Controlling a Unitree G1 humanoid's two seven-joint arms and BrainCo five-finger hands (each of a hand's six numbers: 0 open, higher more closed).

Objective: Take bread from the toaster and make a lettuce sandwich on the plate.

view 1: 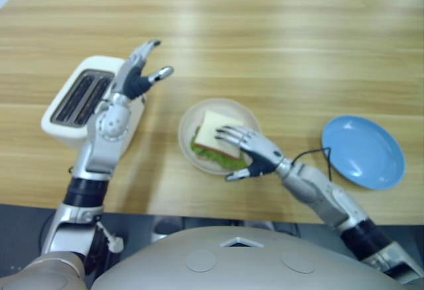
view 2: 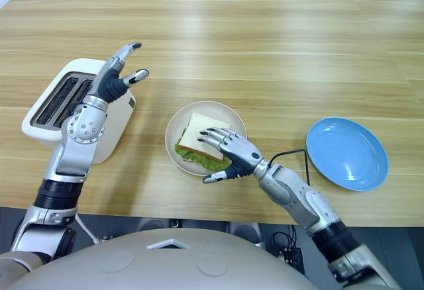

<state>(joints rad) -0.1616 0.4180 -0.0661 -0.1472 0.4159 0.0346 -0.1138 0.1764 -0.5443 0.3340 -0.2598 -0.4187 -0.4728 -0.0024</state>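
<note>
My right hand (view 2: 233, 155) lies, fingers spread, over the sandwich (view 2: 199, 130) on the cream plate (view 2: 171, 134), near the table (view 2: 265, 38) front edge. My left hand (view 2: 114, 78), fingers apart and empty, hangs over the toaster (view 2: 50, 104). The right eye view gives more bare wood past the blue plate (view 2: 348, 154).

2 silver-grey arms ending in metal-and-black hands

The left hand (view 2: 114, 78), by the toaster (view 2: 41, 126), has silver finger backs, a black palm and dark fingertips. Its forearm (view 2: 71, 154) bears a round joint disc (view 2: 86, 126) ringed with small screws, with a black band (view 2: 54, 194) below. The right hand (view 2: 233, 152), farther from the toaster, looks alike, with a thin black cable (view 2: 291, 152) looping at its wrist.
</note>
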